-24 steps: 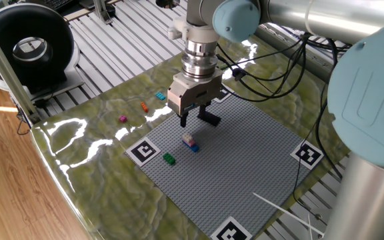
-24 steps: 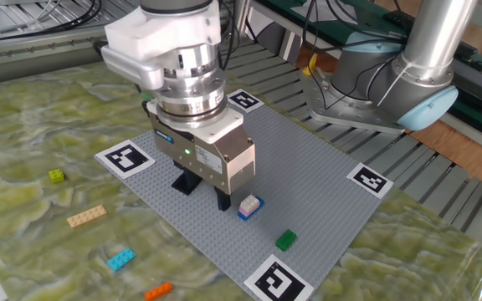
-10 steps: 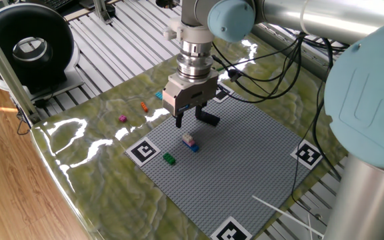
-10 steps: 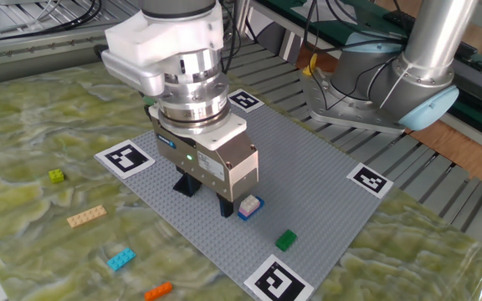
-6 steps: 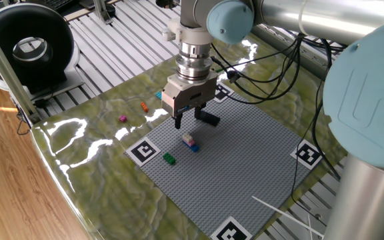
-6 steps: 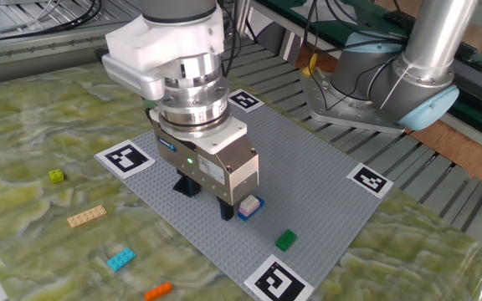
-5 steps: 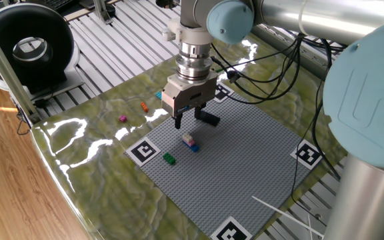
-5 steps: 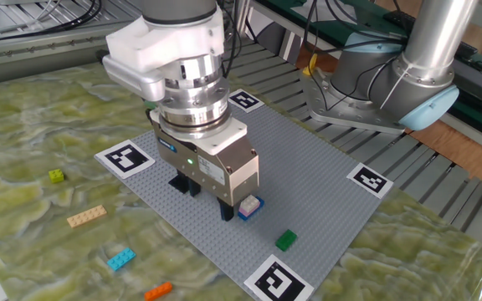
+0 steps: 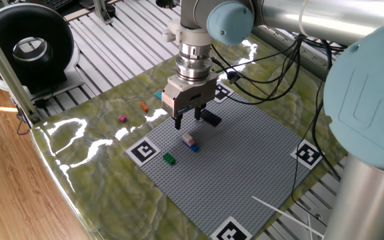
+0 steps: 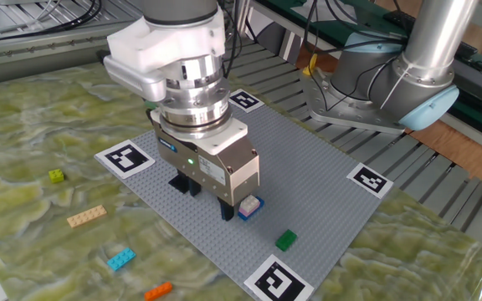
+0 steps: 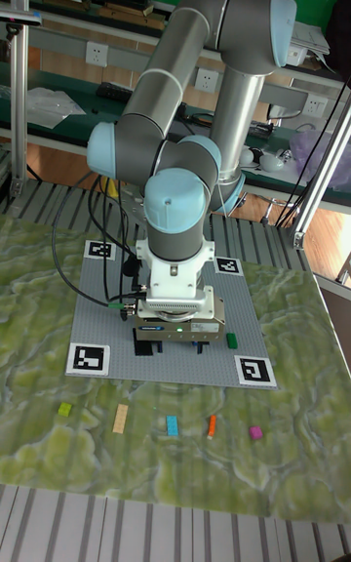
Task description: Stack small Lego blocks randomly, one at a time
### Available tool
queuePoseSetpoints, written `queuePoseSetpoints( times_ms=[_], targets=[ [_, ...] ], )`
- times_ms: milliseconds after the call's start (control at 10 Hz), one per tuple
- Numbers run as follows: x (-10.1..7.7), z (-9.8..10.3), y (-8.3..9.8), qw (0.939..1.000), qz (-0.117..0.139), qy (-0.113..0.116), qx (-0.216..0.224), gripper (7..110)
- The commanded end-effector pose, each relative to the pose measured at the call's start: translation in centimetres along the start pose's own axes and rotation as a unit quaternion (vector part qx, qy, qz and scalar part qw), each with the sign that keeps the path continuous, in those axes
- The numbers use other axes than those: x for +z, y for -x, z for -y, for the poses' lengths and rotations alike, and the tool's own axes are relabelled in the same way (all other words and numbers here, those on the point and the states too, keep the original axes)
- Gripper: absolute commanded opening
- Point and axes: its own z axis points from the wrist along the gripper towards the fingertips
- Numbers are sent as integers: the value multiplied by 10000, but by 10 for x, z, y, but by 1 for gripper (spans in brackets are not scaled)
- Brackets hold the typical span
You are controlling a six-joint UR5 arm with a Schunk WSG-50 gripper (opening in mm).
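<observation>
My gripper (image 9: 187,120) hangs open over the grey baseplate (image 9: 245,157), nothing between its fingers. Just in front of it stands a white-pink block stacked on a blue one (image 9: 190,141), which also shows right beside one fingertip (image 10: 227,209) in the other fixed view. A dark flat plate (image 9: 211,119) lies behind the gripper, mostly hidden in the other fixed view. A green block (image 9: 169,159) sits alone on the baseplate. Off the plate lie magenta (image 9: 122,119), orange (image 9: 143,105), cyan (image 10: 120,259), tan (image 10: 86,216) and yellow-green (image 10: 56,176) blocks.
Black-and-white marker tags (image 9: 144,151) sit at the baseplate's corners. The green-marbled table top (image 10: 23,134) surrounds the plate. A black round device (image 9: 29,47) stands beyond the table's far left. Cables (image 9: 272,73) hang from the arm, and thin white sticks (image 9: 285,207) lie at the near right.
The gripper has drifted a little toward the side with the loose blocks and now covers most of the dark plate in the other fixed view. No block has moved.
</observation>
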Motion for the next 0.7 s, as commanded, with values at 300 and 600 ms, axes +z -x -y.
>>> queuePoseSetpoints(
  times_ms=[300, 600],
  targets=[
    [-5, 14, 2, 9999, 2, -141, -45, 66],
    [-5, 20, -1, 9998, -6, -186, -83, 66]
  ],
)
